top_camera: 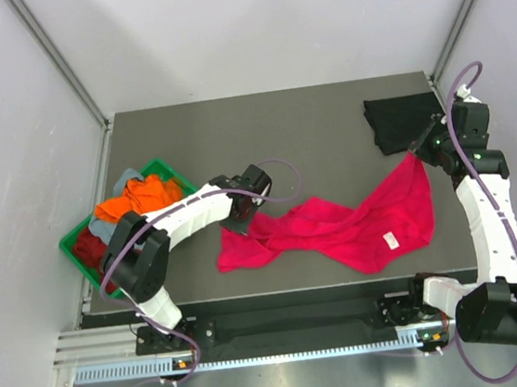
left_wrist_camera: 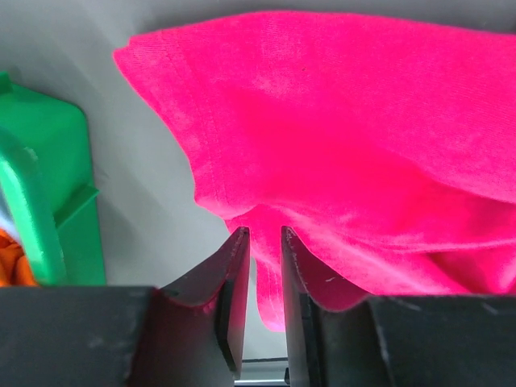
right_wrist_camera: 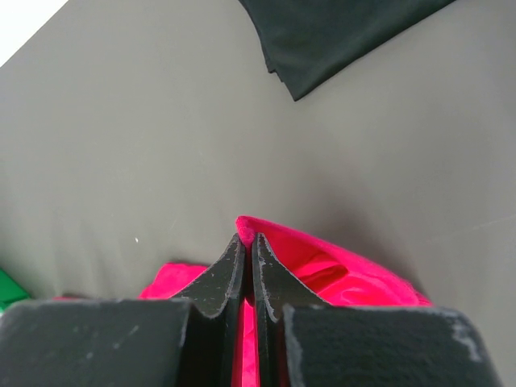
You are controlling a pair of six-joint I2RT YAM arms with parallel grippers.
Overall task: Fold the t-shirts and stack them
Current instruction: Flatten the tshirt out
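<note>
A bright pink-red t-shirt (top_camera: pixel 355 224) lies twisted across the front of the dark table. My left gripper (top_camera: pixel 242 212) is at its left upper edge. In the left wrist view (left_wrist_camera: pixel 265 230) the jaws stand narrowly apart with a flap of pink cloth (left_wrist_camera: pixel 363 121) between them. My right gripper (top_camera: pixel 419 152) is shut on the shirt's far right corner and holds it raised; its wrist view (right_wrist_camera: pixel 248 236) shows pink cloth (right_wrist_camera: pixel 355 274) pinched at the tips. A folded black t-shirt (top_camera: pixel 400 119) lies at the back right (right_wrist_camera: pixel 339 32).
A green plastic tray (top_camera: pixel 167 169) stands at the left edge, close to my left gripper (left_wrist_camera: pixel 40 161). It holds orange (top_camera: pixel 138 198), dark red (top_camera: pixel 87 246) and grey-blue (top_camera: pixel 124 181) t-shirts. White walls enclose the table on three sides.
</note>
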